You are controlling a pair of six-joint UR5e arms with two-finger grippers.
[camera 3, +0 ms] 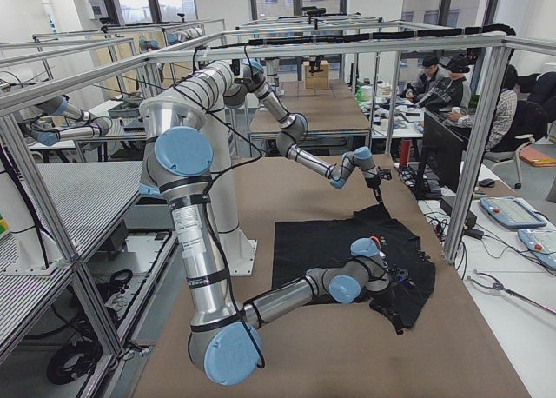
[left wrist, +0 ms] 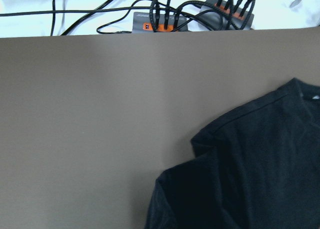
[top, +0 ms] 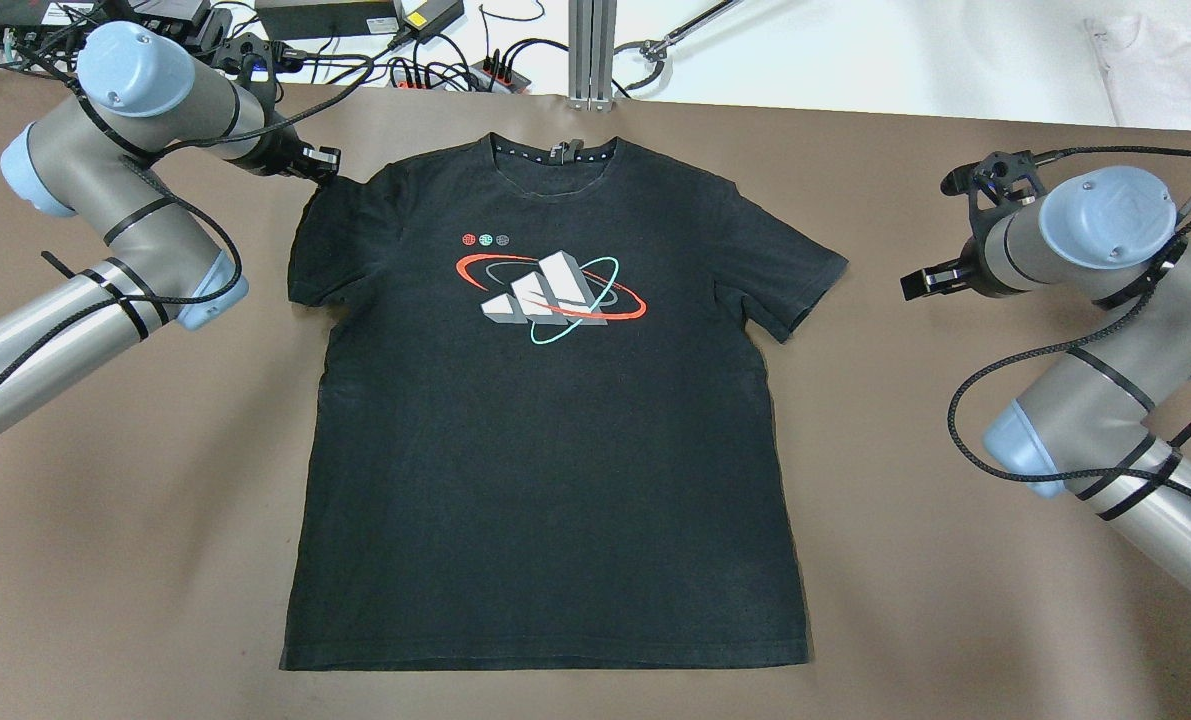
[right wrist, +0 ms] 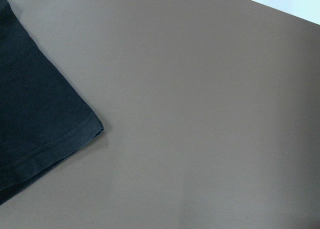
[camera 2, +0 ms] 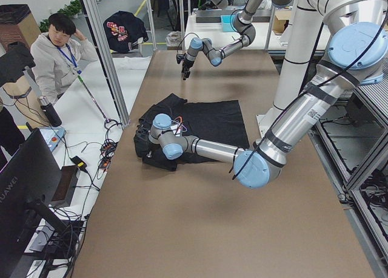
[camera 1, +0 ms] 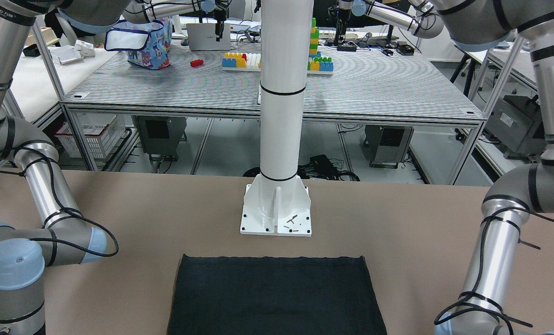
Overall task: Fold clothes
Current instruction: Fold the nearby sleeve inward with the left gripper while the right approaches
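Clothes (top: 545, 450), soft matte black, T-shaped, flat

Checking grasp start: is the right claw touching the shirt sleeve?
Apart. Overhead view shows bare table between the right claw and the shirt sleeve.

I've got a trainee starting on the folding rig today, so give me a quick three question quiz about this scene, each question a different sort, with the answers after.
1. True or false: the black T-shirt lies on the brown table with its print facing up.
2. Which part of the T-shirt is nearest the left gripper? A the bottom hem; B the sleeve and shoulder; C the print.
3. In a word: does the right gripper touch the T-shirt?
Key: 1 true. 2 B. 3 no; bare table shows between it and the sleeve.
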